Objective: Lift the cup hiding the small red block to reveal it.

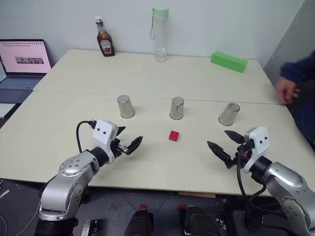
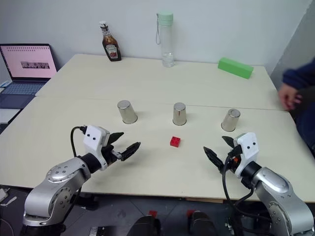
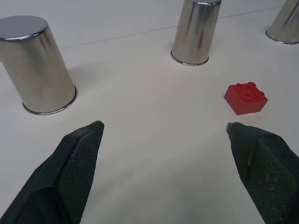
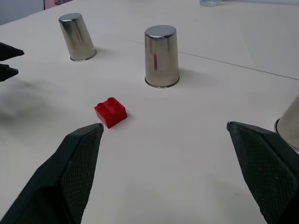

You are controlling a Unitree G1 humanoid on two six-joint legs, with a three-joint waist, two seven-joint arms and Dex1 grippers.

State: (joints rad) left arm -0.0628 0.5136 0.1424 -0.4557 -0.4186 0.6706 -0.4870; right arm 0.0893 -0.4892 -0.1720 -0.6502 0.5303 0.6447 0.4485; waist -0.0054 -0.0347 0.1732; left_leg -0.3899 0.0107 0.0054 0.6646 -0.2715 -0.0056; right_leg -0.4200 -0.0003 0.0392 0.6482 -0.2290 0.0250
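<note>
Counts: two grippers, three metal cups, one red block, all on one table [image 1: 59, 142].

Nearest: left gripper [image 1: 129, 139] and right gripper [image 1: 225, 145], each with fingers spread wide, holding nothing, flanking the small red block [image 1: 173, 135]. The block lies uncovered, studs up, squat with no clear long axis, nothing around it.

Beyond the block: left cup [image 1: 125, 106], middle cup [image 1: 176, 108], right cup [image 1: 229, 113], all inverted, axes upright, in a row; middle cup just behind the block.

Farther: ketchup bottle [image 1: 104, 37], water bottle [image 1: 160, 33], green block [image 1: 228, 61]. Laptop [image 1: 22, 64] beside the table. A person's hand [image 1: 287, 91] beyond the right cup.
</note>
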